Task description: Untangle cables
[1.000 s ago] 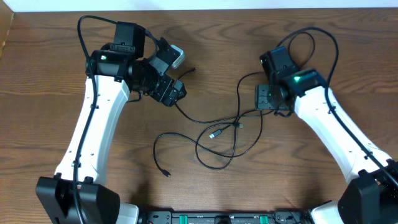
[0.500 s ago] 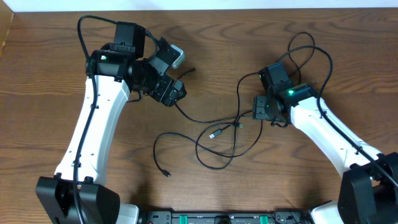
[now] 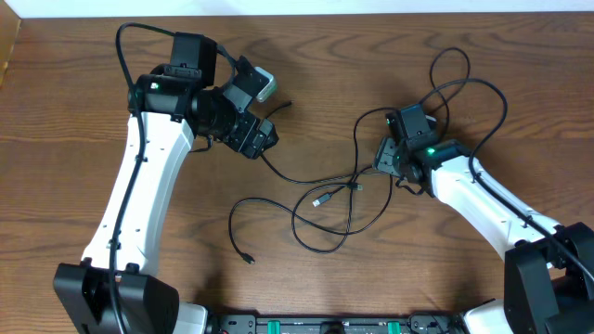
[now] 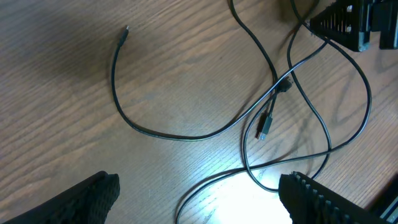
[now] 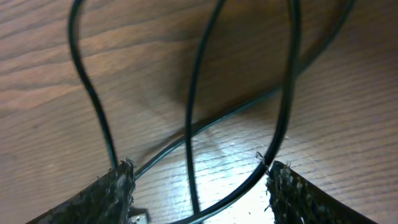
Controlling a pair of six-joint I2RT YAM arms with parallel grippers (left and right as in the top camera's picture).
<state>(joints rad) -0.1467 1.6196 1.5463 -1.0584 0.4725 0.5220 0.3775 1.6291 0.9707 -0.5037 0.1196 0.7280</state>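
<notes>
Cables (image 3: 356, 186), thin and black, lie looped across the wooden table (image 3: 74, 121).

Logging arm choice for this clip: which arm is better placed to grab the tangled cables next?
Probably right. The right gripper is open and low, with cables running between its fingers. The left gripper is open too, but the crossing cables lie farther from it.
</notes>
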